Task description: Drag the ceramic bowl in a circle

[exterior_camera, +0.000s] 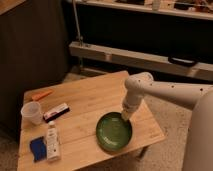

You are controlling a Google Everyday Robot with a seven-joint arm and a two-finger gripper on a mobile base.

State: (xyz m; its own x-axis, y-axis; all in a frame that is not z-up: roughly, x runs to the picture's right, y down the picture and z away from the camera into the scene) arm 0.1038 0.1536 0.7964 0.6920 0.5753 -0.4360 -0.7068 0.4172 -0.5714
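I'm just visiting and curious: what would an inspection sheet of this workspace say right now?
Surface: wooden table, slatted top.
Job's things: ceramic bowl, dark green, upright near the table's front right.
Clutter: plastic cup, orange object, black-and-white bar, white bottle, blue object, all on the left.
Grippers: gripper pointing down at the bowl's far rim.
Cables: nothing seen.
Surroundings: pale rail behind, speckled floor.
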